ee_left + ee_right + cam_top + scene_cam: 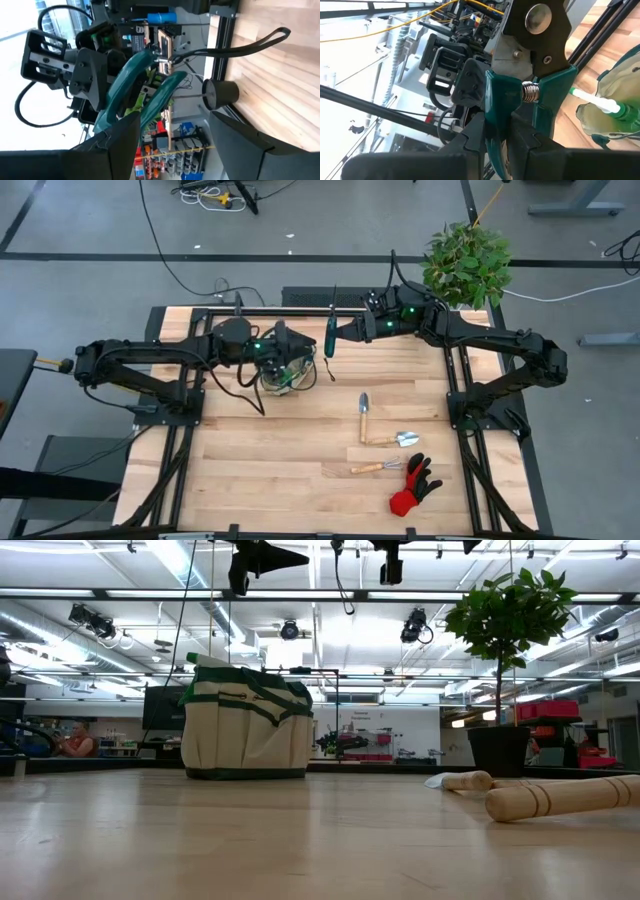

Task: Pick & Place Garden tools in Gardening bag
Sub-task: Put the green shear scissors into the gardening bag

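Observation:
The tan gardening bag (287, 376) stands at the table's far left-centre, with a green spray bottle (615, 111) sticking out of it; the bag also shows in the low view (245, 725). My left gripper (283, 348) is open and empty, raised over the bag. My right gripper (340, 331) is just right of the bag, shut on the green-handled pruning shears (329, 338), which also show in the left wrist view (150, 85). Three wooden-handled hand tools (363, 418) (393, 440) (375, 468) and a red-and-black glove (413, 486) lie flat on the table's near right. My right gripper pinches one green handle of the shears (496, 120) between its two fingers. The fingers come roughly level from the table's right side. The shears are lifted clear of the table, their metal blades (535, 30) and spring (532, 91) standing out beyond the fingertips.
A leafy potted plant (466, 262) stands at the far right corner. Black frame rails (455, 380) run along the table's left and right sides. Bare wood lies at the near left and centre. A person (75, 740) sits in the room behind.

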### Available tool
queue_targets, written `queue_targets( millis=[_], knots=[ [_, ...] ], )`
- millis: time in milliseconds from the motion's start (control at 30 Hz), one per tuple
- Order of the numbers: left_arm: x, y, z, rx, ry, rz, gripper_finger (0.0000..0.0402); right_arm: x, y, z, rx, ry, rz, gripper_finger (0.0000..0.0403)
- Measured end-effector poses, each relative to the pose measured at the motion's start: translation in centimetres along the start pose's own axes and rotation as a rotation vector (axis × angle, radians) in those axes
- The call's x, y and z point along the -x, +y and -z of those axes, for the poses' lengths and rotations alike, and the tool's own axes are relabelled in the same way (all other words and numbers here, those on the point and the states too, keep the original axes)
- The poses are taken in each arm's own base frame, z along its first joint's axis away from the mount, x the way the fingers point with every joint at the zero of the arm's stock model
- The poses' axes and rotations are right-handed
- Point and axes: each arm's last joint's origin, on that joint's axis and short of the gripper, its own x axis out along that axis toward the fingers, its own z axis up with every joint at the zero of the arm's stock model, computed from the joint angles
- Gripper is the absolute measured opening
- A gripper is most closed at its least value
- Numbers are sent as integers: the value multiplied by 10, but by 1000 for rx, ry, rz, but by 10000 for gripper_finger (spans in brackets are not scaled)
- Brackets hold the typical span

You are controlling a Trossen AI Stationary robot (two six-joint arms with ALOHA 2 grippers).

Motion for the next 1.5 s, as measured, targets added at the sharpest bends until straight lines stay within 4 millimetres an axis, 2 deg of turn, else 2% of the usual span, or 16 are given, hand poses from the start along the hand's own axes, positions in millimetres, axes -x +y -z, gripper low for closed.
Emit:
queue_targets(
  millis=[400, 500, 1267, 1500],
  knots=[
    [-1, 1, -2, -126, -38, -20, 245, 0, 0, 1, -11, 22, -12, 51],
    [-6, 0, -3, -159, -40, -39, 245, 0, 0, 1, -12, 23, -13, 51],
    [-35, -10, -6, -201, -31, -120, 245, 0, 3, 0, -35, 25, -43, 51],
    [-39, -12, -6, -201, -29, -129, 228, 0, 3, 0, -39, 29, -43, 51]
  ],
)
